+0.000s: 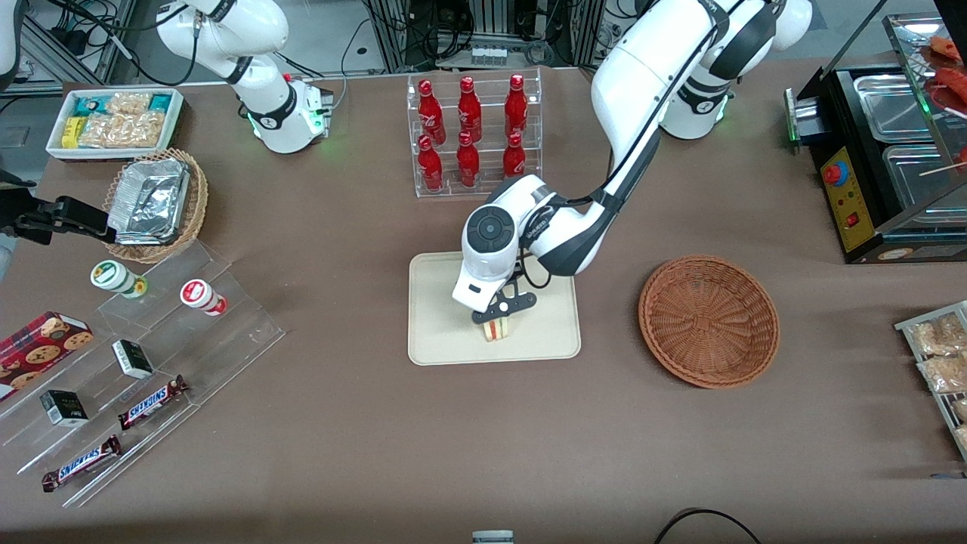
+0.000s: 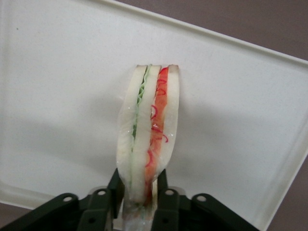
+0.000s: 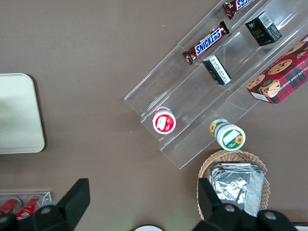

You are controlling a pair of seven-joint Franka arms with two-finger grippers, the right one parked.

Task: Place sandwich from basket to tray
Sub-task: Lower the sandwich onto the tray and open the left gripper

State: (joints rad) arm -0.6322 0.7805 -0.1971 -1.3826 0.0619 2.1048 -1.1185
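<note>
My pincer [image 2: 139,195] grips the triangular layered sandwich wedge [image 2: 148,139] upright, directly over the cream rectangular tray [image 1: 438,332]; wicker basket [image 1: 709,319] empty.

Sandwich [image 2: 148,144] is pale off-white bread with a wavy green stripe and a red-orange one down its edge, pinched in the black claw [image 2: 139,192] over the cream-beige tray [image 1: 438,340]. Basket [image 1: 709,321] is reddish-brown woven wicker. Counter [image 1: 363,423] is plain dull brown, and the six bottles [image 1: 470,132] are bright red.
</note>
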